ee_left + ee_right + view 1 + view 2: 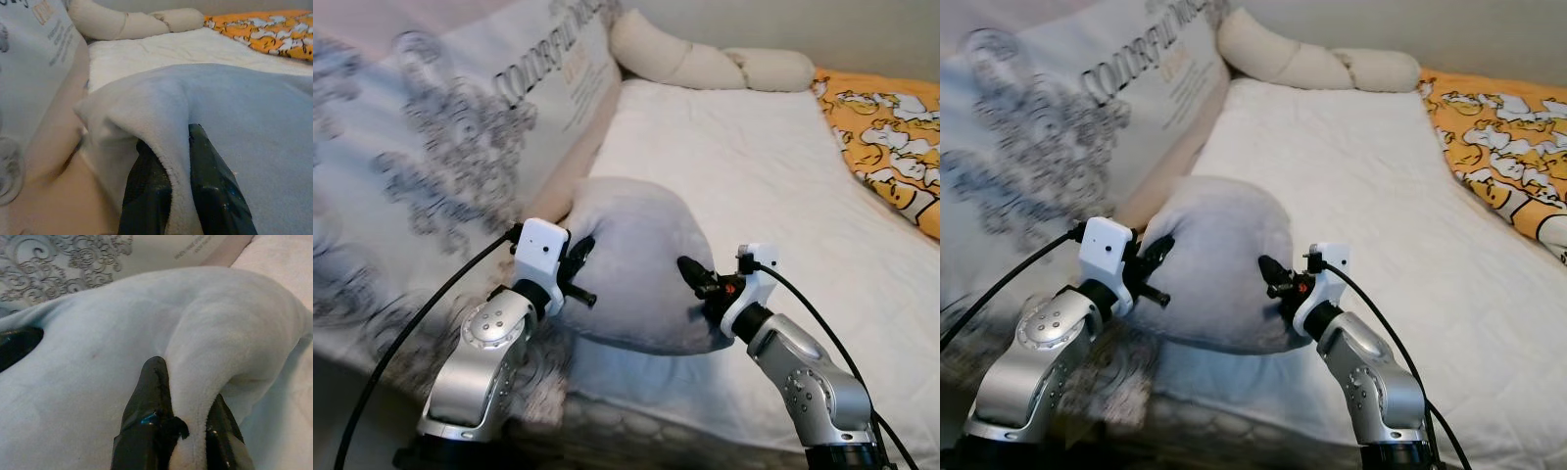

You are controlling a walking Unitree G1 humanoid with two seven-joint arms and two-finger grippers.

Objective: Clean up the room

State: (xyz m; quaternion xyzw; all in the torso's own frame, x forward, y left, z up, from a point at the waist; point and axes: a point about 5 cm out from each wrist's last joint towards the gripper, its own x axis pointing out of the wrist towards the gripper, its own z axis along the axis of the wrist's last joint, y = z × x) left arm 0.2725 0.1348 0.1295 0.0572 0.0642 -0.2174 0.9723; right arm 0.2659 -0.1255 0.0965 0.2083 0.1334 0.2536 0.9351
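Grey pillow (641,262) on the bed (754,166) is pinched at both ends, left gripper (168,196) and right gripper (188,431) clamped on fabric; lift and placement judged next.

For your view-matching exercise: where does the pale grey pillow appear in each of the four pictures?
Left eye view: grey pillow low centre, between both grippers.
Right eye view: left of centre.
Left wrist view: fold pinched between black fingers.
Right wrist view: fold pinched likewise.
Shared landmark: patterned duvet.

white bed (754,176), grey pillow (641,259), cream bolster (705,64), orange blanket (891,137)
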